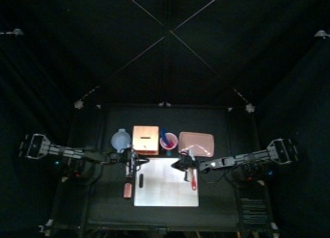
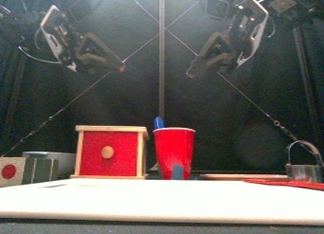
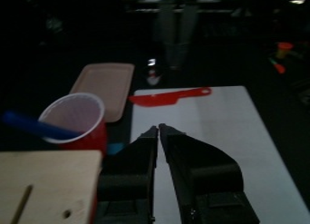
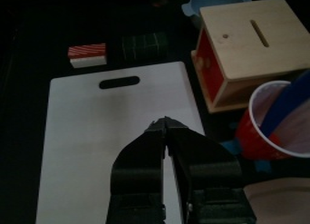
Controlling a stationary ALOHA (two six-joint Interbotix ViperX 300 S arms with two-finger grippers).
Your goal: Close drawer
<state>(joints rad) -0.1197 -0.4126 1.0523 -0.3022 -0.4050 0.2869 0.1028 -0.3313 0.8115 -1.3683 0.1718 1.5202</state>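
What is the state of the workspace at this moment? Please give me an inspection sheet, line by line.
surface: black table; white cutting board in its middle.
job's things: drawer of the wooden box; its red front looks pushed in.
clutter: red cup holding a blue object, beside the box; bowl; pinkish slab; red tool at the board's right edge.
grippers: left pincer and right pincer hang above the board, holding nothing; right one shut.
cables: nothing seen on the table.
surroundings: black curtains.
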